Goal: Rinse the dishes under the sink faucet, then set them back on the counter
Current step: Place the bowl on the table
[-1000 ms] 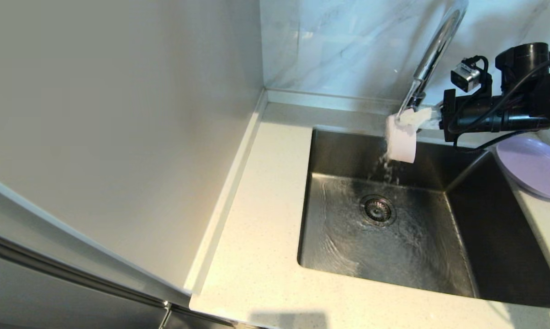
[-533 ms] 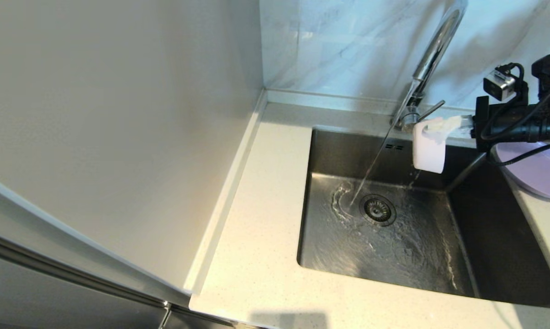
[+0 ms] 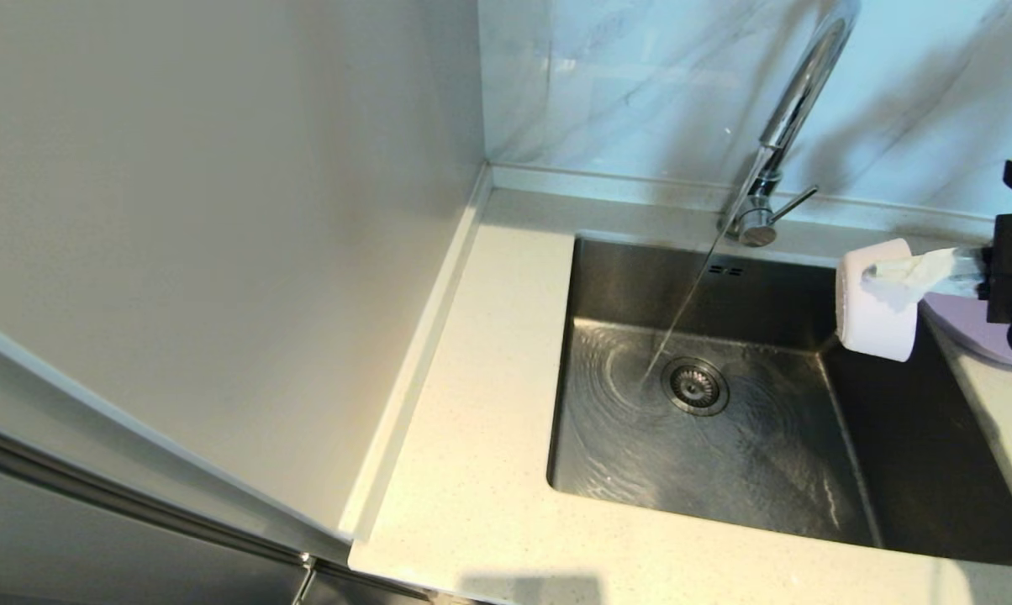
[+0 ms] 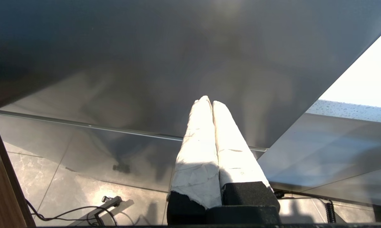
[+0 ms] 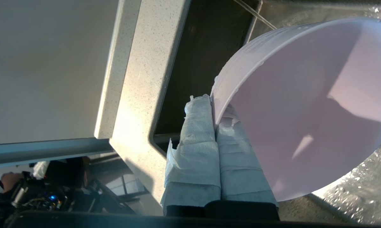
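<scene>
My right gripper [image 3: 882,274] [image 5: 214,100] is shut on the rim of the pale pink-white bowl [image 3: 876,307] [image 5: 304,110]. It holds the bowl tipped on its side over the sink's right edge, just left of the lilac plate [image 3: 964,334]. That plate lies on the counter [image 3: 489,378] at the right, partly hidden by the arm. The chrome faucet [image 3: 796,92] runs a thin stream into the steel sink [image 3: 640,454], landing next to the drain strainer [image 3: 695,386]. My left gripper [image 4: 209,102] is shut on nothing, parked low beside a cabinet, out of the head view.
The faucet's side lever [image 3: 796,202] points right at its base. Two overflow slots [image 3: 726,270] sit in the sink's back wall. A tall pale panel [image 3: 220,210] bounds the counter on the left. Marble-veined tiles [image 3: 624,84] stand behind.
My right gripper has carried the bowl rightward, out from under the tap to the sink's right edge near the plate. The stream now falls straight into the sink.
</scene>
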